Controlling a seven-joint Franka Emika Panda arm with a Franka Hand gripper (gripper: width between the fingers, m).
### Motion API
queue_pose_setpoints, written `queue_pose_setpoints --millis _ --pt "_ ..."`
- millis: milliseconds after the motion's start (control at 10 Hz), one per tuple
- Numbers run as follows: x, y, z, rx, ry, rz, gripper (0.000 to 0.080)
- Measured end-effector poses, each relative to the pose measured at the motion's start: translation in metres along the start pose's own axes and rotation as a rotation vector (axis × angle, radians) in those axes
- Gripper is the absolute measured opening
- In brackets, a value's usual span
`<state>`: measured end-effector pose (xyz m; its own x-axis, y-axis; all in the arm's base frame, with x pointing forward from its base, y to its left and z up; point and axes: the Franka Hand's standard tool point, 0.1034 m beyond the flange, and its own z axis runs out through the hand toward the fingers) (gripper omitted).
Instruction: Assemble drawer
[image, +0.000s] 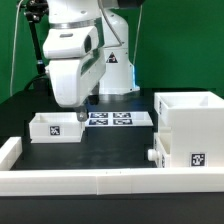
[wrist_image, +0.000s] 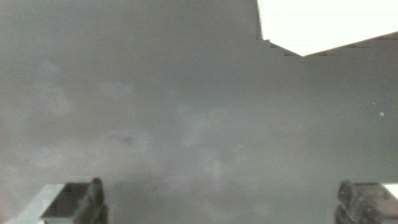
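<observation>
The tall white casing (image: 188, 118) stands at the exterior view's right, with a square tag on its front and a small knob (image: 153, 157) sticking out low on its side. One small white tray (image: 55, 127) with a tag lies at the left. My gripper (image: 84, 107) hangs just beside that tray, toward the marker board, low over the dark table. In the wrist view my gripper (wrist_image: 221, 205) is open, with only bare table between the fingers (wrist_image: 71, 205). A white corner (wrist_image: 329, 25) shows there; I cannot tell which part it is.
The marker board (image: 115, 119) lies flat behind the gripper. Low white rim walls run along the front (image: 100, 181) and the left (image: 10, 150) of the table. The robot base stands at the back.
</observation>
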<state>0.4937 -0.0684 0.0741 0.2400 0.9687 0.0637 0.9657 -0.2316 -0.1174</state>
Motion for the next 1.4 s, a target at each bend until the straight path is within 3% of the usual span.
queue_pose_setpoints --millis 500,700,900,1100,1400 --pt "0.0 -0.001 0.001 0.002 0.001 0.205 0.0649" --pt "-0.009 0.0 -0.003 -0.057 0.018 0.473 0.0649" --pt "-0.012 -0.012 0.001 -0.097 0.033 0.7 0.0649" --pt "-0.012 -0.033 0.014 -0.08 0.032 0.938 0.0649" --pt "-0.005 -0.042 0.021 -0.072 0.049 1.229 0.0649"
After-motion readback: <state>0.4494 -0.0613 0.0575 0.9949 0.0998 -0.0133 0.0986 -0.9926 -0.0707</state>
